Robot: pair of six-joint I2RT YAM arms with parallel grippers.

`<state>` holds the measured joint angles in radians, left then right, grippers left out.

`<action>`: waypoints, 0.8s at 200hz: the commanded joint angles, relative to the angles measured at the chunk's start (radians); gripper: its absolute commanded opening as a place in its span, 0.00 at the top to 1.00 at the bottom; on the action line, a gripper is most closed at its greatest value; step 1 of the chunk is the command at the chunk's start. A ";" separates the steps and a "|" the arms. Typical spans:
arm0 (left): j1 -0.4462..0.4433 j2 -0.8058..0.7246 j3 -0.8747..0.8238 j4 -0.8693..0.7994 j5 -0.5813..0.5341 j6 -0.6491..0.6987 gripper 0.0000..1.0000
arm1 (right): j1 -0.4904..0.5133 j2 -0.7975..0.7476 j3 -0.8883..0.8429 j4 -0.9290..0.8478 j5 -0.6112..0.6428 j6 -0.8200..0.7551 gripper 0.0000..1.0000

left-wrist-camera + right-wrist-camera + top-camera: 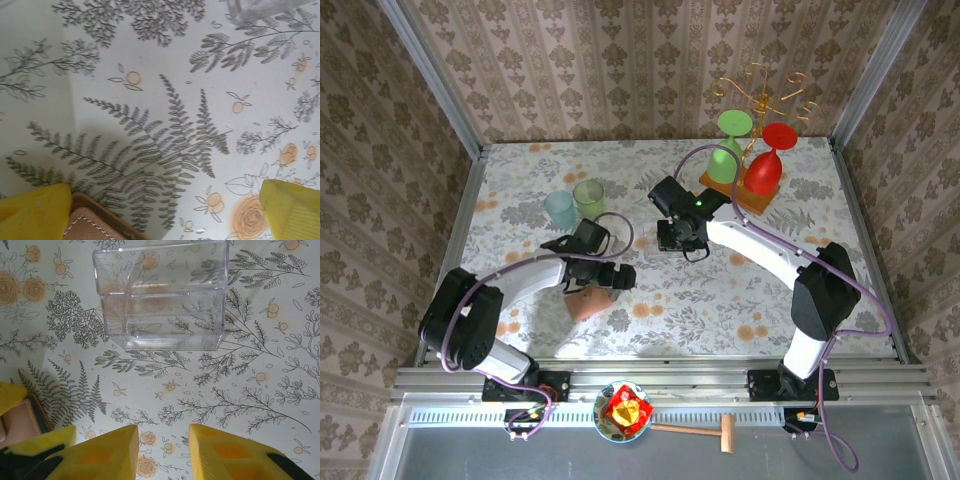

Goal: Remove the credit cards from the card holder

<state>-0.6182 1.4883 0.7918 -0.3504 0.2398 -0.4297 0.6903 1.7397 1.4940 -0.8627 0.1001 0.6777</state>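
Top external view puts the card holder (587, 301) flat on the floral table (520, 180) near the front edge, with the left gripper (617, 276) poised just over its far corner. Left wrist view shows that gripper's yellow fingers (30, 212) spread wide with nothing between them. The holder's salmon stitched corner lies just beside one finger, probably so the arm can pin or pinch it. The right gripper (163, 440) hangs nearby with its jaws partly apart and empty, facing a clear acrylic box (160, 295), likely the drop spot. The credit cards, by my judgement, sit tucked inside the card holder, so extraction is not yet begun.
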 commanded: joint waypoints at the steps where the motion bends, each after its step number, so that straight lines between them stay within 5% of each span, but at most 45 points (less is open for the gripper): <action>1: -0.036 -0.042 -0.027 -0.002 0.000 -0.062 0.03 | 0.002 -0.038 -0.014 -0.010 0.002 0.017 0.68; 86: -0.196 -0.218 -0.155 -0.053 -0.149 -0.240 0.03 | 0.002 -0.021 -0.017 -0.006 -0.014 0.009 0.67; 160: -0.220 -0.482 -0.232 -0.293 -0.298 -0.371 0.02 | 0.001 -0.007 -0.016 -0.004 -0.028 0.002 0.66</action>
<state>-0.8318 1.0706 0.5827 -0.5106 0.0193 -0.7277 0.6903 1.7393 1.4879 -0.8623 0.0895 0.6804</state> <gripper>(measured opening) 0.984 0.337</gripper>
